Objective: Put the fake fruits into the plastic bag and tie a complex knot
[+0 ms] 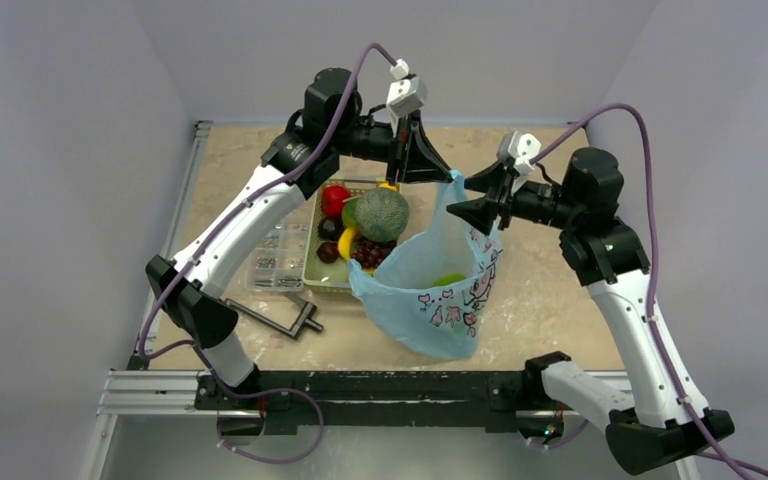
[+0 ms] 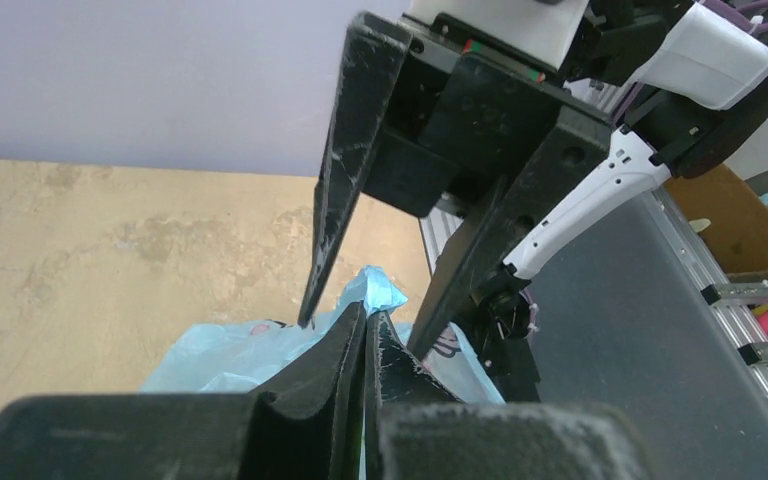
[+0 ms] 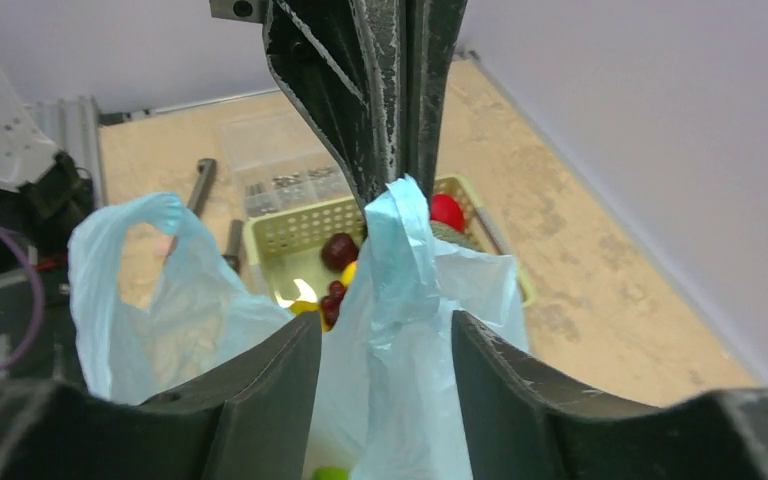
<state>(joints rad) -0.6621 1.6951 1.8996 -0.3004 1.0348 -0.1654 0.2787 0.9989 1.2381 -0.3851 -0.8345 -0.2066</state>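
Just right of the green basket (image 1: 312, 255) holding the fake fruits (image 1: 380, 213), the plastic bag (image 1: 430, 290) hangs open from the left gripper (image 1: 442, 175), pinched tight on one handle loop (image 3: 397, 230), while the right gripper (image 3: 382, 325) has its fingers spread wide around that loop.

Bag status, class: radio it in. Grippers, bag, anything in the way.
Left gripper jaws shut on bag handle. Right gripper jaws open around same handle. One green fruit in bag, other fruits in basket. Nothing blocking.
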